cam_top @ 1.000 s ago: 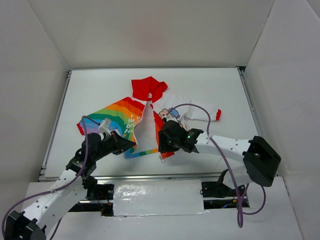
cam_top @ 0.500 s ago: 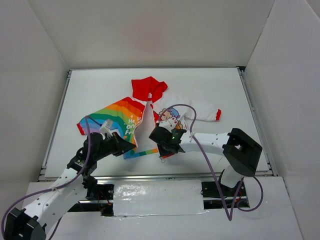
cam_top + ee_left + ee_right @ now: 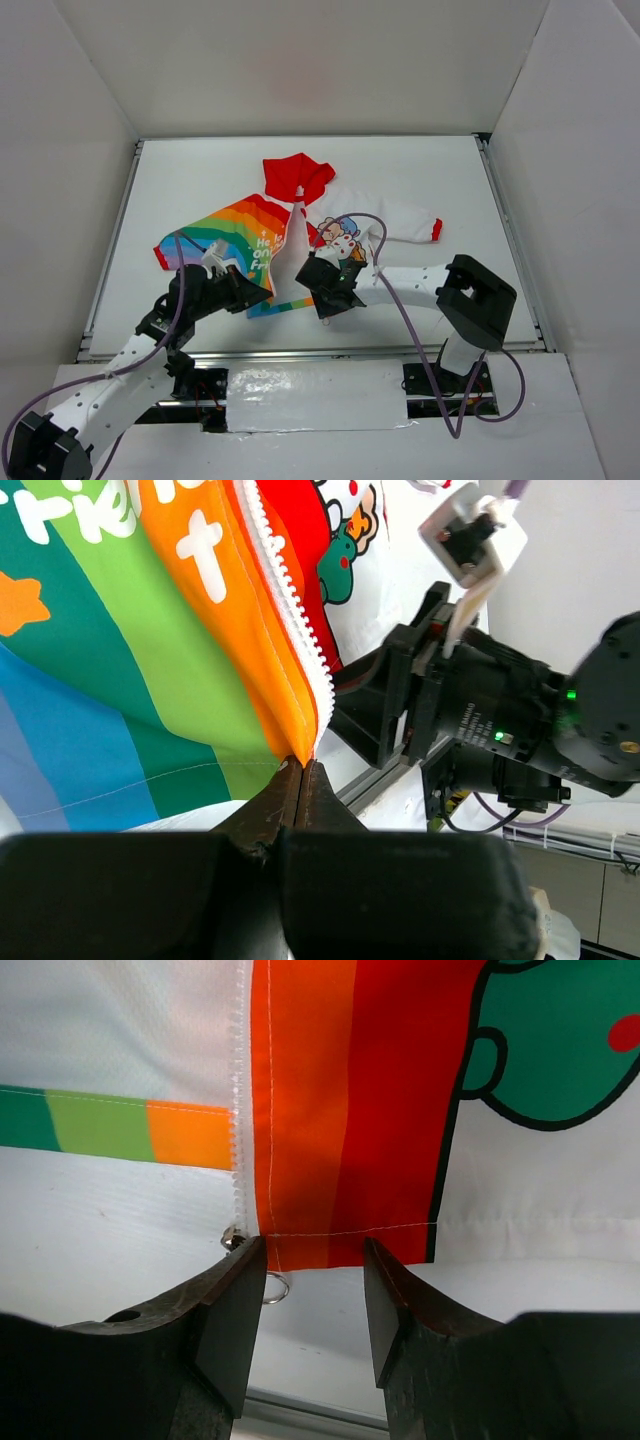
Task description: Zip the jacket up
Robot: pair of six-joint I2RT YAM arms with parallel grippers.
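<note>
While left tool [image 3: 300,772] pinches the jacket [image 3: 150,630] hem, open right tool [image 3: 312,1260] straddles its zipper end [image 3: 236,1232].

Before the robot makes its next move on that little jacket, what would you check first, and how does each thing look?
1. Left pincer shut on the bottom corner of the jacket, rainbow half: ok.
2. Right pincer open, tips at the other half's hem: ok.
3. Zipper slider close beside one finger of the right pincer: ok.
4. Zipper slider gripped: not ok, nothing is held there.
5. The two rows of teeth joined at the bottom: not ok, the halves lie apart.
6. Cloth hidden below the pincers free of folds: cannot tell.
</note>
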